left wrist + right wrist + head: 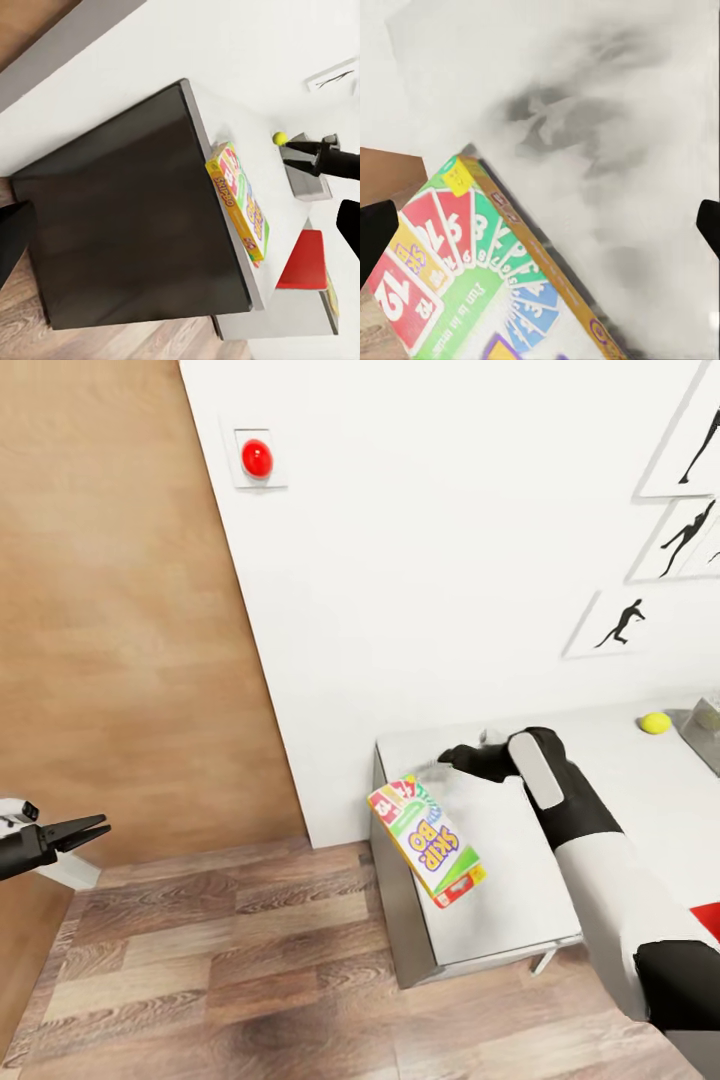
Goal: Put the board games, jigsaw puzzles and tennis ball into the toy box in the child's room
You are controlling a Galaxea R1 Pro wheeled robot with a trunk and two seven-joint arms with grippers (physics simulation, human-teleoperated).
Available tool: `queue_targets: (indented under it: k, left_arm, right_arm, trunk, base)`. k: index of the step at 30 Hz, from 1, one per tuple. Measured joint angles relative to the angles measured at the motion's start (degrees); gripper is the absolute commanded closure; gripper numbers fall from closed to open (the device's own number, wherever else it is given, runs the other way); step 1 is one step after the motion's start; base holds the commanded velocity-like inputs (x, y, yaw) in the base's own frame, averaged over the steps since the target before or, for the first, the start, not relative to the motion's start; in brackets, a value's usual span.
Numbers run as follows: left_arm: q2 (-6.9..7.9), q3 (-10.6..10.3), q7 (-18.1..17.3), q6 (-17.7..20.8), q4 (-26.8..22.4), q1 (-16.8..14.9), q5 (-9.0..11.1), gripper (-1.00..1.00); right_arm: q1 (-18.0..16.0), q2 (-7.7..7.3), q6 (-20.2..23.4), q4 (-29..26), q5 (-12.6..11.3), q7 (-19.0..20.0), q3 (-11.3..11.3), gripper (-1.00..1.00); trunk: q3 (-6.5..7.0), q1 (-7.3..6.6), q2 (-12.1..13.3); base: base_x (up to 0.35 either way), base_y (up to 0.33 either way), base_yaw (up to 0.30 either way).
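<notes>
The right arm reaches forward, and its gripper (462,758) has its fingers spread apart. The left gripper (88,827) sticks out low at the side, fingers spread open.

The Skip-Bo box (428,841) looks like glossy printed card — bright and smooth. The surface (520,880) is matt pale grey, the floor (220,980) grainy wood plank. The tennis ball (655,722) looks dull.
</notes>
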Motion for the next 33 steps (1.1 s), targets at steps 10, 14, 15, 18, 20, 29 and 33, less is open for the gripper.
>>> queue_targets:
  k: [10, 14, 15, 18, 20, 29, 33]
  left_arm:
    - [-1.33, -1.3, 0.0, 0.1, 0.0, 0.0, -0.1, -1.00]
    - [-3.02, -1.6, 0.0, 0.1, -0.1, 0.0, -0.4, -1.00]
    - [-3.74, -1.7, 0.0, 0.1, -0.1, 0.0, -0.6, -1.00]
    - [-4.92, -2.4, 0.2, 0.2, -0.2, 0.0, -1.2, -1.00]
    - [-5.98, -3.4, 2.7, 0.2, -0.2, 0.0, -1.5, -1.00]
    - [-8.88, -4.7, 7.4, 0.3, -0.2, 0.0, -1.8, -1.00]
    - [-9.51, -4.7, 7.6, 0.2, -0.2, -0.1, -1.8, -1.00]
  right_arm:
    - [13.9, -2.11, 3.4, -22.1, -5.6, 0.9, -13.8, -1.00]
    - [22.2, -5.14, 3.3, -29.4, -17.1, 4.0, -15.7, -1.00]
    - [23.7, -5.78, 3.3, -30.5, -19.2, 4.7, -15.9, -1.00]
    - [30.2, -8.20, 3.3, -34.0, -26.8, 8.5, -16.3, -1.00]
    - [37.1, -9.76, 3.3, -35.5, -31.8, 14.9, -16.7, -1.00]
    - [58.9, -10.34, 0.0, -36.6, -35.3, 40.1, -23.4, -1.00]
    - [65.1, -11.40, -8.4, -36.7, -30.8, 46.8, -24.2, -1.00]
  trunk:
    - [0.90, 0.00, 0.0]
    - [1.26, 0.00, 0.0]
    - [1.36, 0.00, 0.0]
    - [1.63, 0.00, 0.0]
    - [1.80, 0.00, 0.0]
    - [2.10, 0.00, 0.0]
    - [2.10, 0.00, 0.0]
  base:
    - [0.000, 0.000, -0.075]
    - [0.000, 0.000, -0.073]
    - [0.000, 0.000, -0.059]
    - [0.000, 0.000, -0.029]
    - [0.000, 0.000, -0.011]
    - [0.000, 0.000, -0.002]
    - [0.000, 0.000, 0.000]
